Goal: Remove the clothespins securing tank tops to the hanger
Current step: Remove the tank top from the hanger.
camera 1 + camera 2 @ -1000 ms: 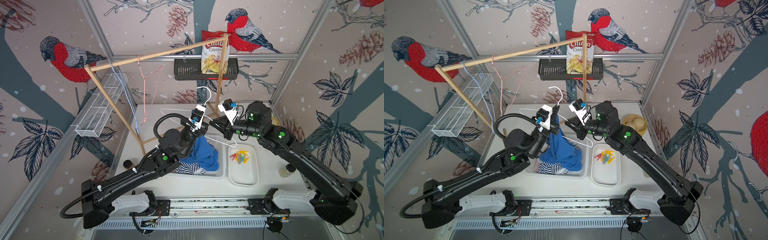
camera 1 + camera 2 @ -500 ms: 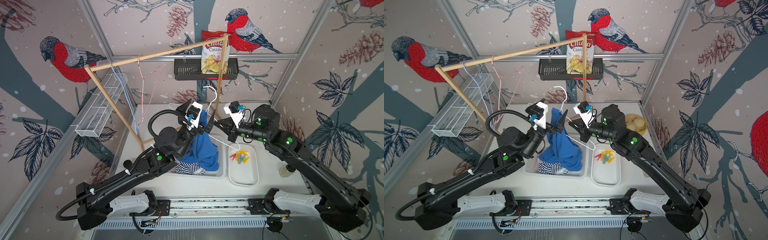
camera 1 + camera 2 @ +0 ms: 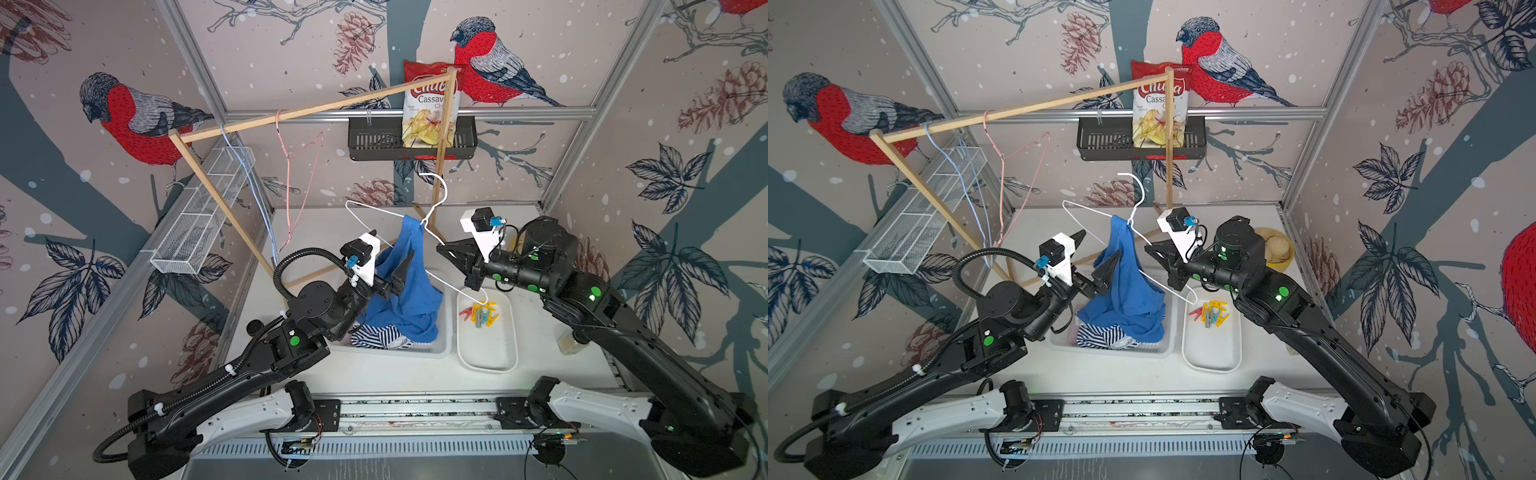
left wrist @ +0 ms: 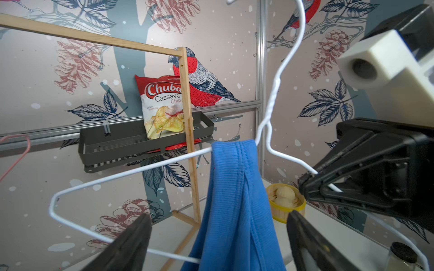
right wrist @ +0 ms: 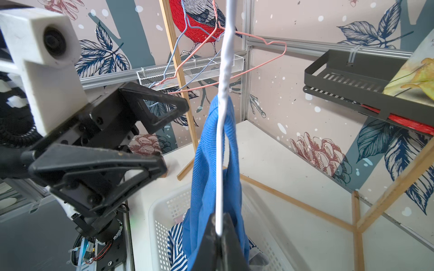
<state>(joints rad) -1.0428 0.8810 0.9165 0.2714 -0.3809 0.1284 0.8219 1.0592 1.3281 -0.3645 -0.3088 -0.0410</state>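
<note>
The left pincer [image 3: 390, 250] is released, jaws spread wide on either side of the strap of the blue tank top [image 3: 409, 291], touching nothing that I can see. That top hangs by one strap from the white hanger [image 3: 374, 209], close to the neck of the hook. Its lower half is slumped into the white basket [image 3: 441, 348] on the desk [image 3: 395, 374], over the striped top [image 3: 374, 336]. No pin shows on the wire or the strap in any view, so the work seems nearly done. To finish well, the left pincer should close on the strap just below the wire, taking cloth only, then slide it along the arm towards the open bend. The right pincer [image 3: 440, 248] is clenched on the hanger's other arm and should hold level and steady. The clothespins [image 3: 480, 313] lie heaped at the far end of the white tray [image 3: 486, 357].
</note>
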